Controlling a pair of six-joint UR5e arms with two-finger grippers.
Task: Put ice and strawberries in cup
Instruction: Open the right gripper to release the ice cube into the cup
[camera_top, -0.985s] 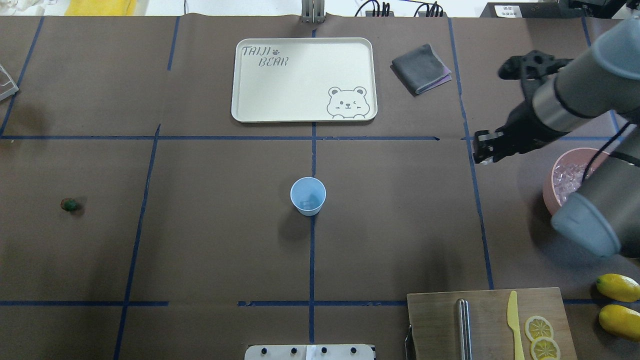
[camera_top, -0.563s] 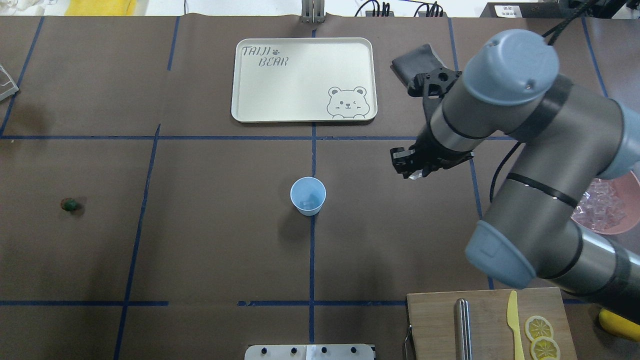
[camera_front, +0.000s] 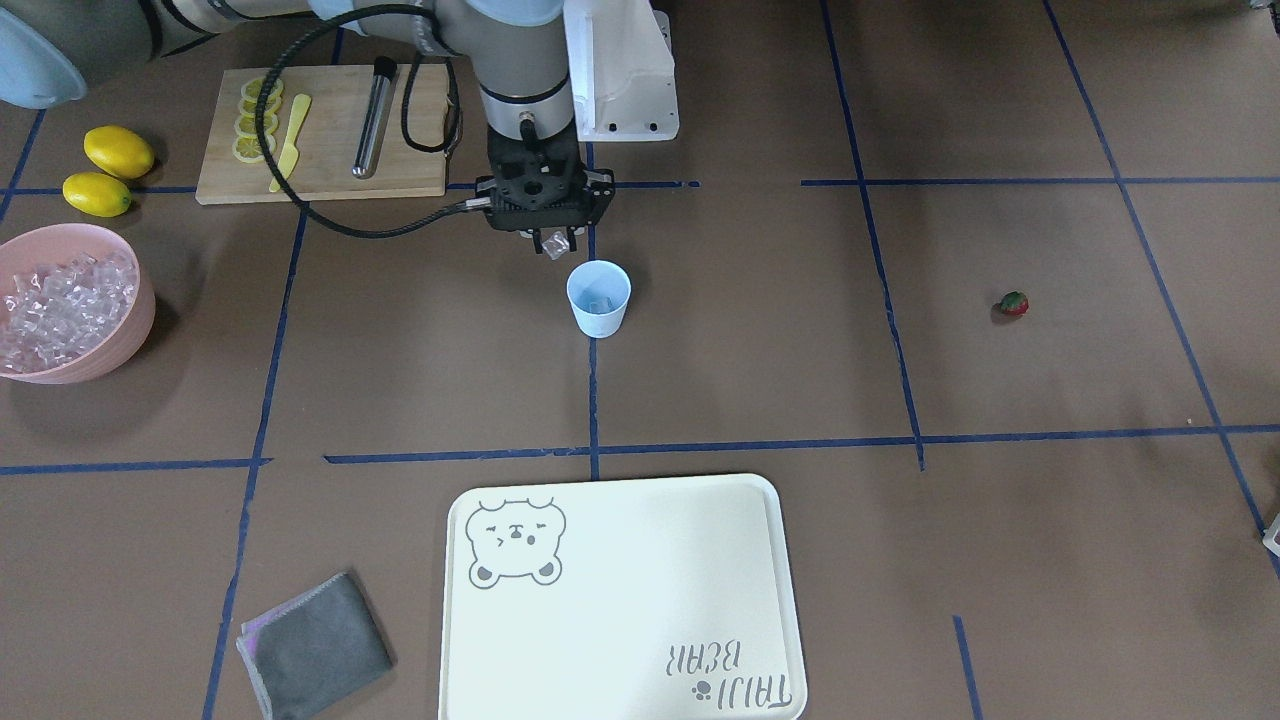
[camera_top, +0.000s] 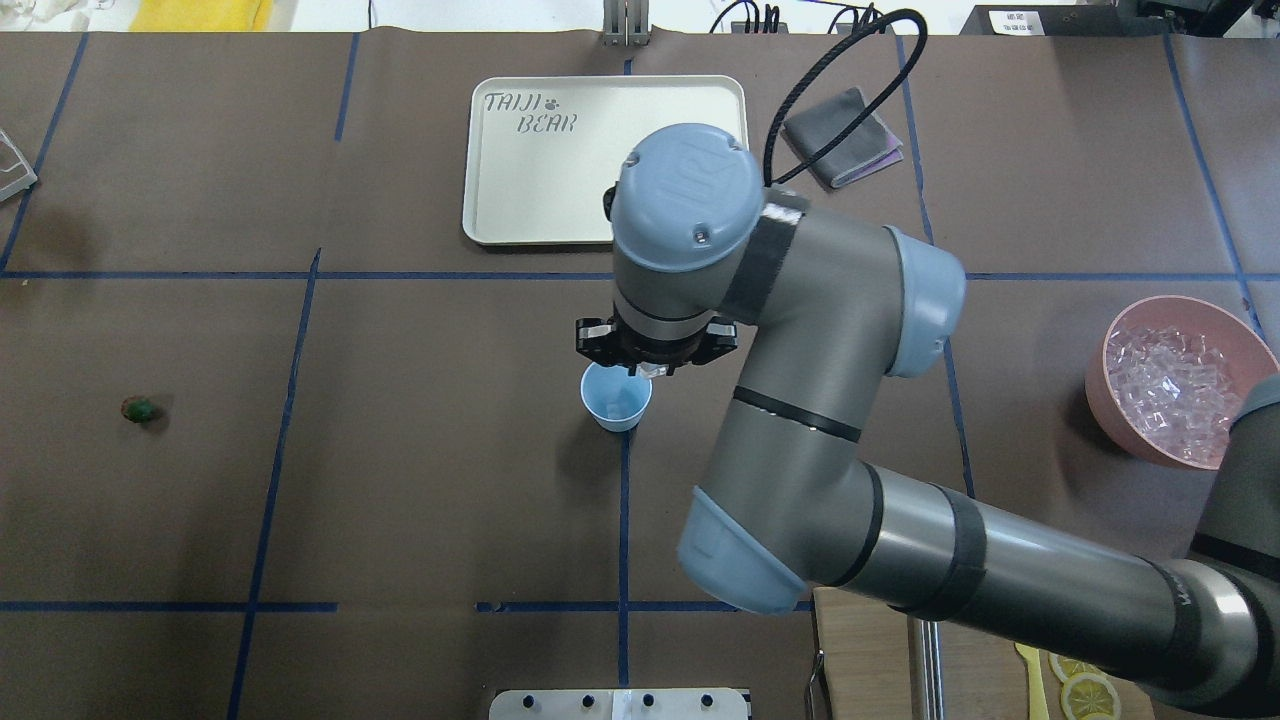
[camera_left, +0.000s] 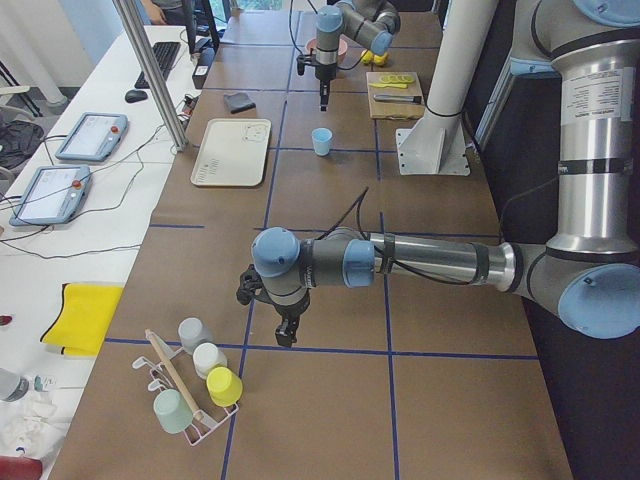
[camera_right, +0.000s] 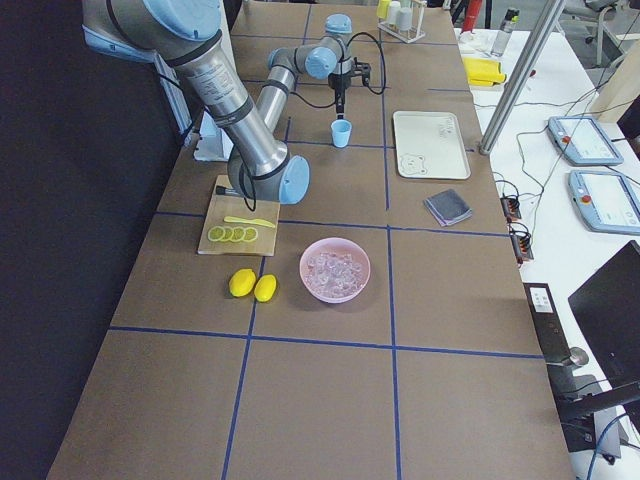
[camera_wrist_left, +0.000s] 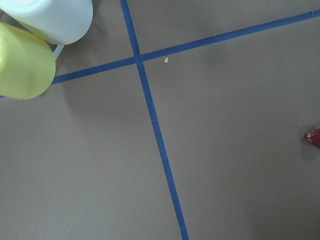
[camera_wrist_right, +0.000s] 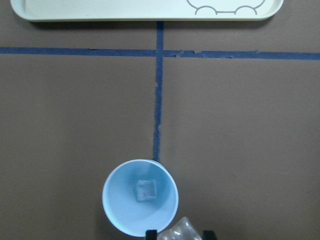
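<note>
The right tool (camera_front: 552, 240) hangs above the cup (camera_front: 598, 297), pointing straight down. Its two fingers pinch a clear ice cube (camera_front: 553, 245) between their tips. In the right wrist view the ice cube (camera_wrist_right: 182, 231) shows at the bottom edge, just beside the cup's rim (camera_wrist_right: 140, 197) rather than over its middle. The cube is in the air and clear of the cup.

The cup stands upright near the middle of the desk (camera_top: 420, 480), on a blue tape line. A second cube (camera_wrist_right: 146, 190) lies on its bottom.

The strawberry (camera_front: 1013, 304) lies alone on the bare desk, well apart from the cup, on the robot's left side. A red sliver of it also shows at the right edge of the left wrist view (camera_wrist_left: 314, 137).

The pink bowl (camera_front: 120, 345) sits on the robot's right side, heaped with ice (camera_front: 60, 305).

The left tool (camera_left: 286, 335) hangs low over the desk at the near end in the left side view, close to a rack of upturned cups (camera_left: 205, 385). I cannot tell whether its fingers are spread or pressed together.

A cream tray (camera_front: 620, 600) with a bear drawing lies beyond the cup on the operators' side, with a folded grey cloth (camera_front: 315, 645) near it. A cutting board (camera_front: 320, 150) by the robot's base carries lemon slices (camera_front: 255, 120), a yellow knife (camera_front: 288, 140) and a metal rod (camera_front: 372, 115). Two whole lemons (camera_front: 118, 150) lie just beside it.
</note>
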